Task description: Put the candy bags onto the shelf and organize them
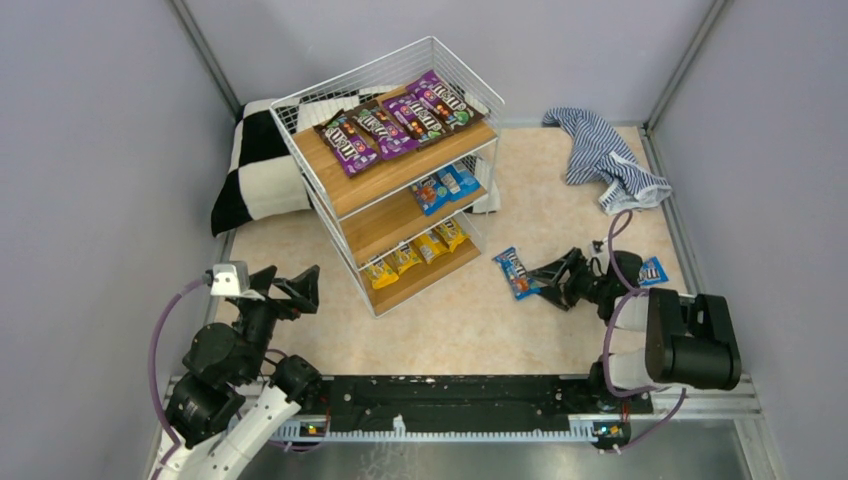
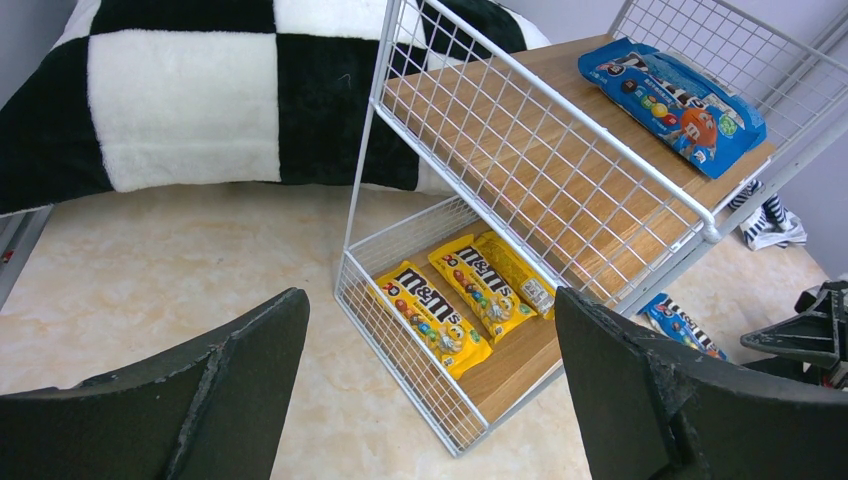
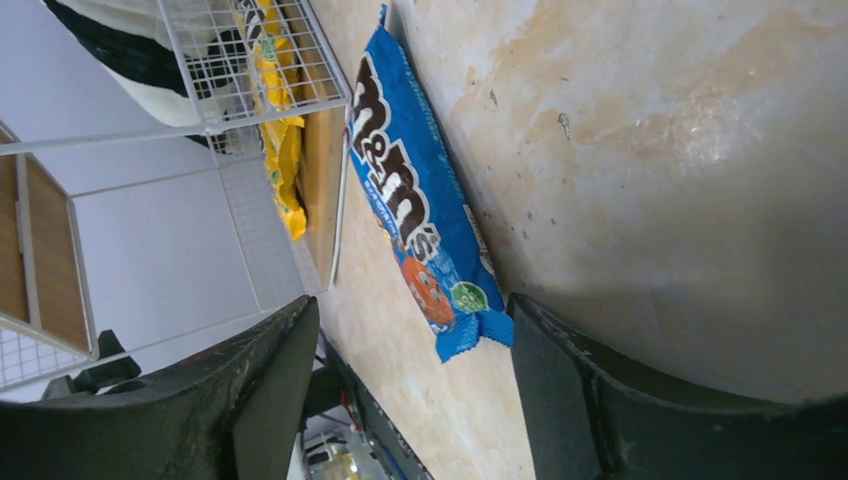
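From above, a glossy blue candy bag [image 1: 514, 272] lies on the beige tabletop [image 1: 450, 325], near the white wire shelf with wooden boards [image 1: 375, 180] and right at the right gripper [image 1: 538, 285]. Left wrist view: the left gripper [image 2: 430, 310] gapes, empty. Right wrist view: fingers spread, the bag's end between them, unclamped.

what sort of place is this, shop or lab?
Probably a lab test booth, not a shop: plain grey walls box in a table, a left arm and right arm are bolted to a rail, and a shelf holds candy bags.
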Motion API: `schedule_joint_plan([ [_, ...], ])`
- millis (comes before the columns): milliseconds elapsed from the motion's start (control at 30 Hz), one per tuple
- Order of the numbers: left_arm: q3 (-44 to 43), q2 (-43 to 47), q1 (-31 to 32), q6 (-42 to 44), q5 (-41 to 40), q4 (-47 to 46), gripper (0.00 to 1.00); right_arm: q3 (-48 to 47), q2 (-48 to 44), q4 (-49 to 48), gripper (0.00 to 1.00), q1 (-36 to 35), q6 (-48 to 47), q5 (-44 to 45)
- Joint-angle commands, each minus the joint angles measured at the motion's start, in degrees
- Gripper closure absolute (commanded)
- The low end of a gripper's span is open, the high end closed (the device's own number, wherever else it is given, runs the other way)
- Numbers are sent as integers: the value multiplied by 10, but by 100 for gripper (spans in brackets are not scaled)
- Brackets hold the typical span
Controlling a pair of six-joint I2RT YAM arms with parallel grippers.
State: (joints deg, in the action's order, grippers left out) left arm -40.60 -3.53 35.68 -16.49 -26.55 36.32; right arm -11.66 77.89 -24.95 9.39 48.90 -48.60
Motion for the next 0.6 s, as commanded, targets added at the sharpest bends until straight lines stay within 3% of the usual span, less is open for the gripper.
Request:
schedule_joint_plan([
  [0, 4, -9, -1, 9, 0, -27, 1, 14, 46, -115, 37, -17, 32, 18],
  [167, 4, -9, -2, 9, -2, -27, 2, 25, 82, -200, 54, -24, 63, 38],
  [567, 4, -20, -1, 8, -4, -26, 1, 20, 126, -267, 87, -27, 74, 51],
])
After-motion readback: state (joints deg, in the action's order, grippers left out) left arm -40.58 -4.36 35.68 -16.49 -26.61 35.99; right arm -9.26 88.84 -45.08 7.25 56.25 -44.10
